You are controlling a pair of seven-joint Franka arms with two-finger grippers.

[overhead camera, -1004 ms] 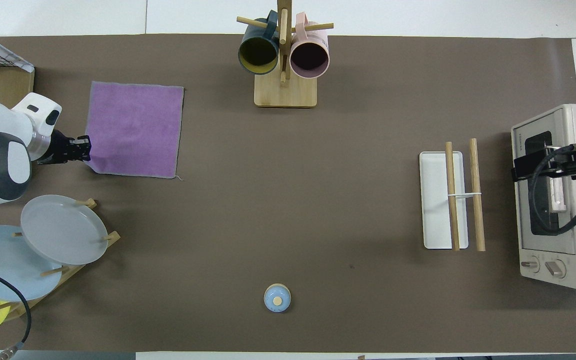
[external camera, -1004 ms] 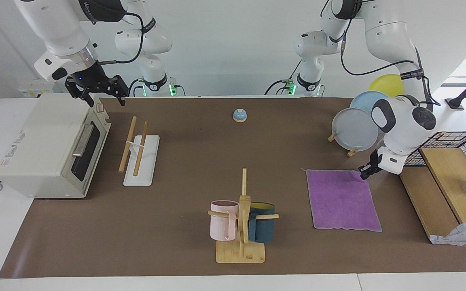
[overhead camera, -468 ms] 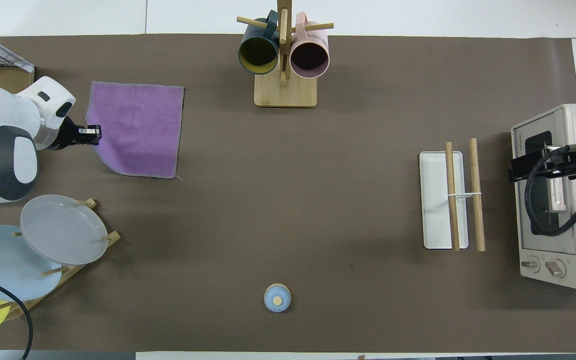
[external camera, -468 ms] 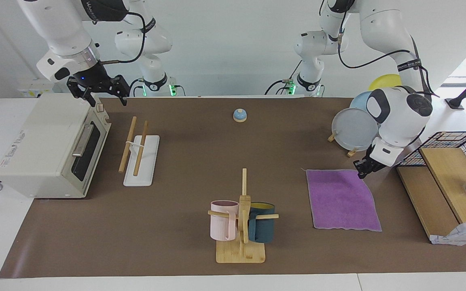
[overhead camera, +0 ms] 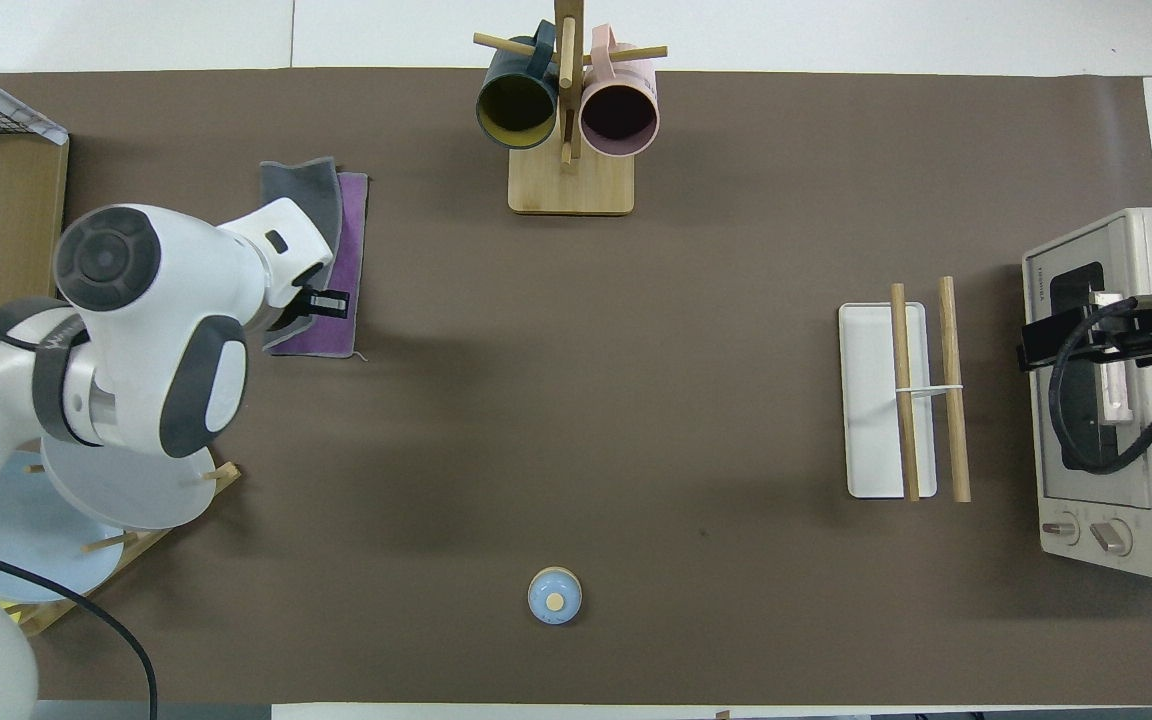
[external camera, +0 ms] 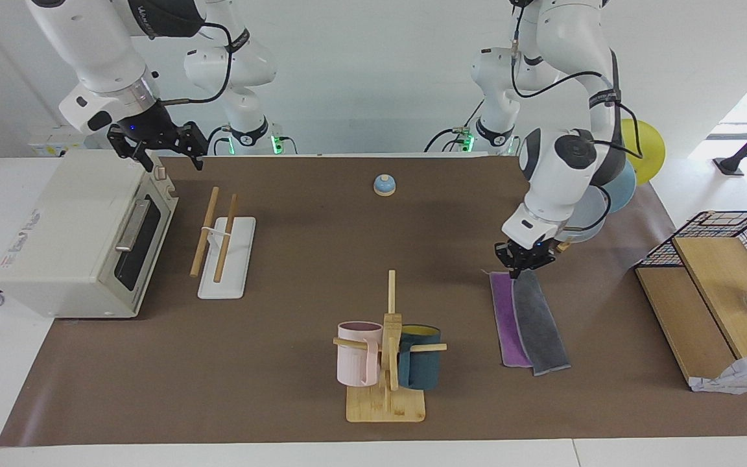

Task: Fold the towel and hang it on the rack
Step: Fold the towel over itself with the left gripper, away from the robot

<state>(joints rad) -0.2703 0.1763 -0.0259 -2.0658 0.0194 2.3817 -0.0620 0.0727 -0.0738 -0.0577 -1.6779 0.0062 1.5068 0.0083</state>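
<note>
While my right gripper point(external camera: 167, 150) hangs released over the cream toaster oven point(external camera: 82, 233), I see my left gripper point(external camera: 524, 261) clenched on the soft purple-and-grey cloth towel point(external camera: 529, 321), half folded on the worktop point(external camera: 321, 259).

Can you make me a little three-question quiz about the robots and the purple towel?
1. True or false: the towel is hanging on the rack.
2. Which claw is pinching the towel? A) left claw B) right claw
3. Fill in: the towel's folded-over flap shows its dark ___ side.

Key:
1. False. It lies on the table, partly folded, at the left arm's end.
2. A. The left claw is shut on the towel's corner nearer the robots. The right claw waits open above the toaster oven.
3. Grey.
</note>
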